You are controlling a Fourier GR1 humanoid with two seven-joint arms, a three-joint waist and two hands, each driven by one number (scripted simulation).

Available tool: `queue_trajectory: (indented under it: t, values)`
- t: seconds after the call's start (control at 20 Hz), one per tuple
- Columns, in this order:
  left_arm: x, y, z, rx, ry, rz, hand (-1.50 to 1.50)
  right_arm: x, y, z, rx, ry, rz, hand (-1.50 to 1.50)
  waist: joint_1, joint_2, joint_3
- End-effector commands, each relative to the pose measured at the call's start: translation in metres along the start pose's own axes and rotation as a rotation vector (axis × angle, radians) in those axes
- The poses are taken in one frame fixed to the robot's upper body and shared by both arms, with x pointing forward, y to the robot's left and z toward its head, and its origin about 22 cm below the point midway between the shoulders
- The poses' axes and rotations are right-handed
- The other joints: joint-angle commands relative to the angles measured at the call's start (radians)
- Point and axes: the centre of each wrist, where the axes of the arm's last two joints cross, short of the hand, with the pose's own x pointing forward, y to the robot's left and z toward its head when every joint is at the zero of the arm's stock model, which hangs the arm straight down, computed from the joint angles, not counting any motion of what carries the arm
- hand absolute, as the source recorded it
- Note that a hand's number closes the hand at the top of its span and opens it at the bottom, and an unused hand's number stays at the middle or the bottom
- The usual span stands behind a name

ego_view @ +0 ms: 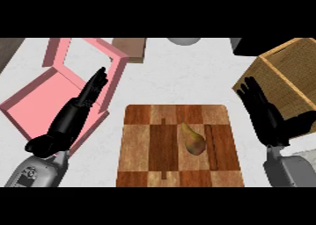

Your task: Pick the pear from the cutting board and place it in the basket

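The pear [192, 139] lies on the cutting board [141, 145] (right of its middle), untouched. At about two o'clock from it stands the basket [281, 74]. The right hand [267, 116] hovers at three o'clock, fingers straight and spread. The left hand [79, 107] at nine o'clock, fingers straight together, over a pink tray [37, 99]

One head view, looking steeply down on the cutting board [183, 145]; forearms enter from below.
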Motion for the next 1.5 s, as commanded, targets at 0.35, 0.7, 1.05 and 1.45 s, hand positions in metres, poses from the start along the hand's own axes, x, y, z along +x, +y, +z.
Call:
queue_trajectory:
  t: [0.35,0.7,1.05,1.45]
  values:
    - [-0.097,-0.004,0.084,0.122,0.686,0.126,0.0,0.031,0.176,-0.036,0.985,0.093,0.024,1.5,0.161,0.047,0.027]
    - [-0.102,0.02,0.107,0.256,0.83,0.133,0.0,0.052,0.254,-0.022,1.206,0.171,0.37,-1.5,0.007,0.004,0.026]
    - [-0.1,0.023,0.113,0.266,0.818,0.147,0.0,0.159,0.246,-0.074,1.07,-0.028,1.03,-1.5,0.011,0.011,0.024]
    - [-0.096,0.016,0.112,0.253,0.822,0.143,0.0,0.265,0.244,-0.118,1.187,0.009,1.292,-1.5,0.035,0.025,0.024]
